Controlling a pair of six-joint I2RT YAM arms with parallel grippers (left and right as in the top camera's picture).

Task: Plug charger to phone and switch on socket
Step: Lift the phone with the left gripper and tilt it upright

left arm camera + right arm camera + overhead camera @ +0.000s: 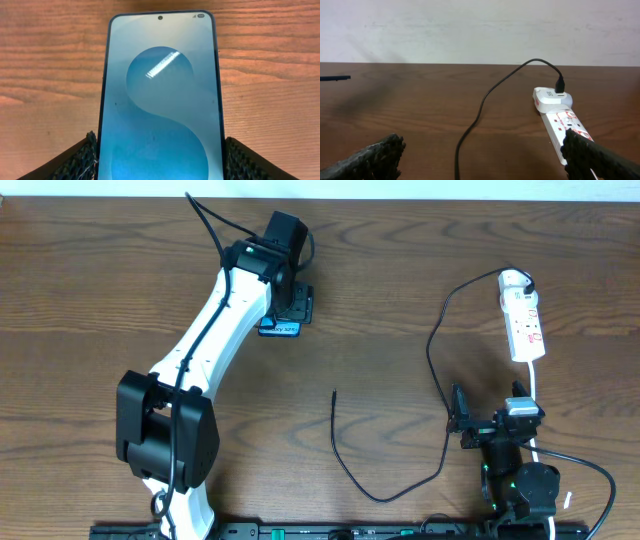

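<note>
The wooden counter (400, 270) carries every item I inspect except the phone.

Left arm (215, 320): the white arm is stretched from the near edge up to the far left of centre, with its wrist turned down over the phone.

Right arm (515, 480): it is folded low at the near right corner, and its wrist looks level along the counter toward the far edge.

Socket (522, 320): the white strip lies flat at the far right, its length running near to far. A white plug (514, 280) sits in its far end, and a white lead (535, 380) leaves its near end toward the right arm. I cannot tell from either view how its red switches are set.

Charger (440, 380): the thin black cable enters the top of the white plug, arcs left, comes down past the right arm, loops along the near side and rises to the middle of the counter. Its plug tip (334, 393) lies loose there, well apart from the phone.

Phone (160, 100): it is held screen up at the far left of centre, largely hidden under the wrist in the overhead view. The screen is lit blue with a white swirl.

Left claw (160, 140): its two fingers (80, 157) press the phone's long edges from either side, clamped on it. The phone is clear of the wood.

Right claw (481, 140): the fingers (375, 160) stand wide apart and hold nothing. The socket lies just beyond the right one.
</note>
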